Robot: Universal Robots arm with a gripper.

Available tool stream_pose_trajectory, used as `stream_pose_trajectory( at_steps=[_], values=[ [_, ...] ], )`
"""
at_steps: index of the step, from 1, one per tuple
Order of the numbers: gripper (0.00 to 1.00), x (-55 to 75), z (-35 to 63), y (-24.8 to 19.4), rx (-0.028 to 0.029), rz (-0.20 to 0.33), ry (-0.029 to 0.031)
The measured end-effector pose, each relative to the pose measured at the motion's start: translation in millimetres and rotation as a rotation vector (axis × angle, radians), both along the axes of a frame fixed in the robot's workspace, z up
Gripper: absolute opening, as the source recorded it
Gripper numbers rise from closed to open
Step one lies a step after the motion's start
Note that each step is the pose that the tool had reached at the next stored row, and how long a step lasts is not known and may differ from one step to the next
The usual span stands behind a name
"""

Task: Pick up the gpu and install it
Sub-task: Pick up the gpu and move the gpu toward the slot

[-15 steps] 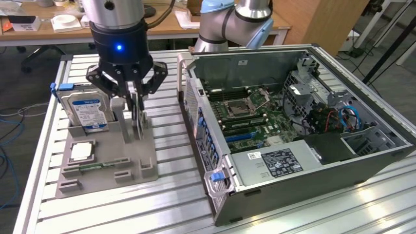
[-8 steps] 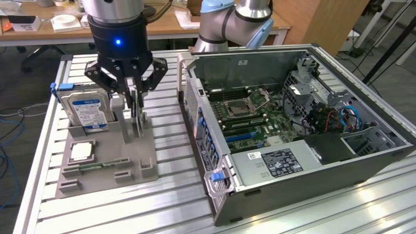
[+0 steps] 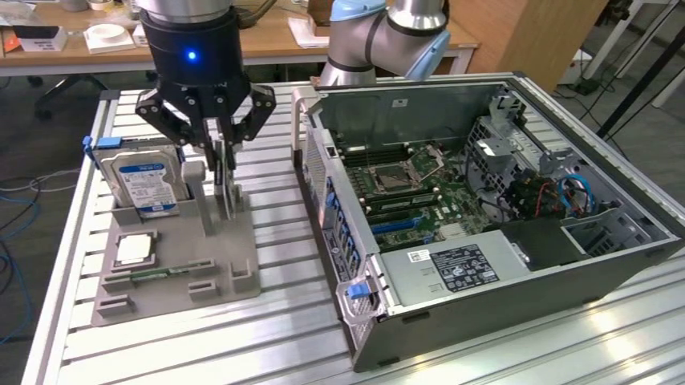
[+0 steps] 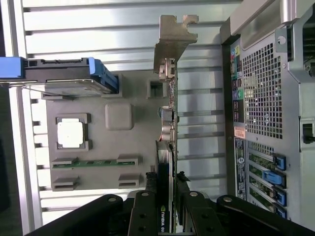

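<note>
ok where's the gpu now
On the exterior view's left, the gpu hangs on edge above the grey holder, clamped by the gripper, between the hard drive and the computer case.

The hand [image 4: 167, 204] has the gpu [image 4: 165, 167] pinched edge-on between its fingers, silver bracket [image 4: 175, 37] at the far end. Behind it lies the grey fixture [image 4: 125, 147] on the slatted worktop [image 4: 98, 29], carrying the processor [image 4: 70, 133], memory stick [image 4: 83, 163] and hard drive [image 4: 64, 81]. The computer case [image 4: 261, 98] stands just beside.
</note>
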State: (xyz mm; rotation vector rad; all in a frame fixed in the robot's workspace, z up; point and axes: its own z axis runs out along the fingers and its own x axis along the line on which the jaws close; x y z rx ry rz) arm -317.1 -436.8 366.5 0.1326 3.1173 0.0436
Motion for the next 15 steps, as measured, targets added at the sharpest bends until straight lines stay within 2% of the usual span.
stream_pose_trajectory(
  at_steps=[15],
  values=[
    [0.26,0.0,19.3,0.0,0.0000,0.000,-0.0001]
  ],
)
